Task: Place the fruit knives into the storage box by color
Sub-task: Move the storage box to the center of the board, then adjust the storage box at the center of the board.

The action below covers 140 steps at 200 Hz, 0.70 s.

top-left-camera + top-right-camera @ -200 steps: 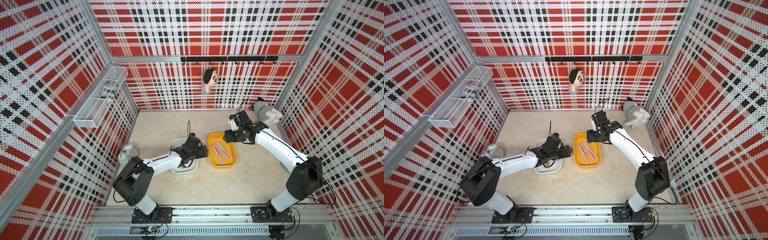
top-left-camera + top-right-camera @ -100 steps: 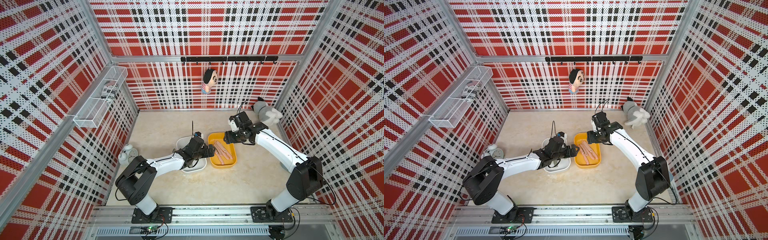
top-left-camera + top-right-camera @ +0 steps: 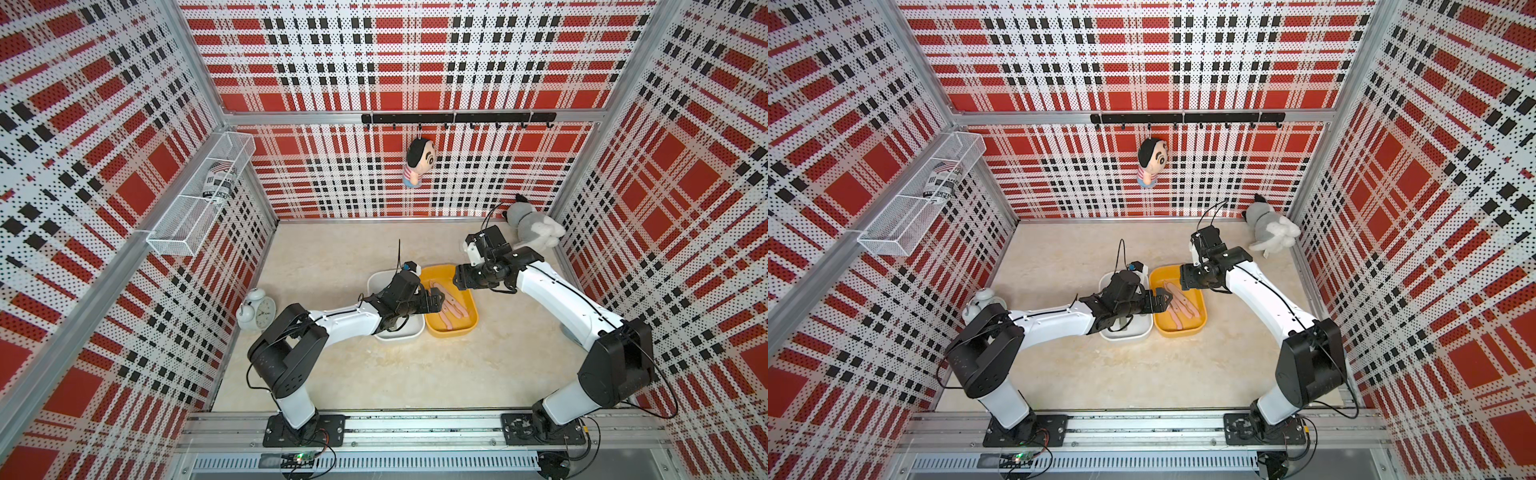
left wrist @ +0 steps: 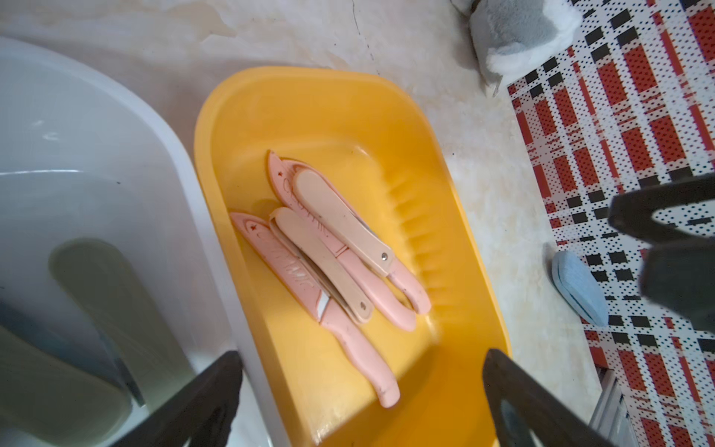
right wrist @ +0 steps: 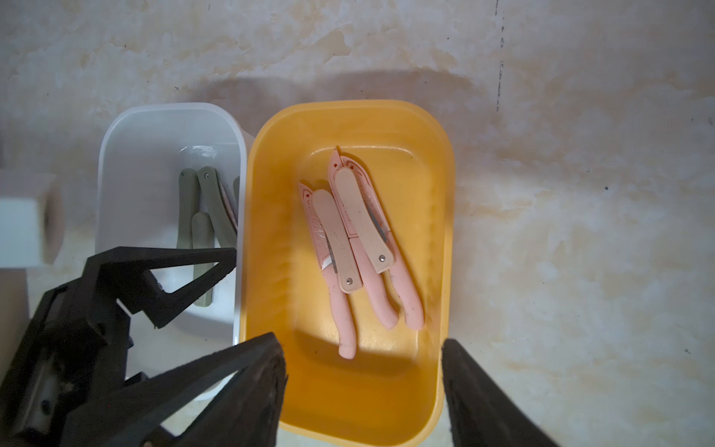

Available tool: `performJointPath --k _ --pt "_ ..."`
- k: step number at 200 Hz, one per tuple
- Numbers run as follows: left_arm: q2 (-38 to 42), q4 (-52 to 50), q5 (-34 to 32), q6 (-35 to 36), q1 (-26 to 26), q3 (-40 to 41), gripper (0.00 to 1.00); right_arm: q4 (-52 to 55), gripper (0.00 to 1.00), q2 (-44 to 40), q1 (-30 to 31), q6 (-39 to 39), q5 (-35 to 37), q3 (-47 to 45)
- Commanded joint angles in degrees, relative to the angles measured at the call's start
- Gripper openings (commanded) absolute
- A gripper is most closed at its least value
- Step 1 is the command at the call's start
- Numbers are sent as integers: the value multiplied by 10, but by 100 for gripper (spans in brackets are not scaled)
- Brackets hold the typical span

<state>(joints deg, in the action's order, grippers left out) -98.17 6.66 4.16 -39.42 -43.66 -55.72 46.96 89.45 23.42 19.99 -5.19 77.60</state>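
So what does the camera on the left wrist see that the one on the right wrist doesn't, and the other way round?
Only the left wrist view: a plush toy, the plaid wall and a pale blue pad. Only the right wrist view: the green knives, sharp, in the white box; the left wrist view gives just a green blur there. Both: the yellow box holding the pink knives, with the white box beside it.

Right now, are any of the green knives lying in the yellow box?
No, the yellow box holds only pink knives; the green knives lie in the white box beside it.
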Motion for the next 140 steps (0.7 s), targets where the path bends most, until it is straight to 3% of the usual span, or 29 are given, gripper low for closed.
performJointPath --k 1,61,99,140 --pt "40 -49 -41 11 2 -21 98 1 70 -20 -11 -8 0 2" --pt "215 -224 -144 8 93 -41 98 -36 76 -11 -41 -2 -43 -7" --pt "275 -271 -115 33 202 -4 98 -76 76 1 -57 8 -79 -51" --pt "229 -203 -48 44 267 69 98 -115 77 2 -59 18 -84 -117"
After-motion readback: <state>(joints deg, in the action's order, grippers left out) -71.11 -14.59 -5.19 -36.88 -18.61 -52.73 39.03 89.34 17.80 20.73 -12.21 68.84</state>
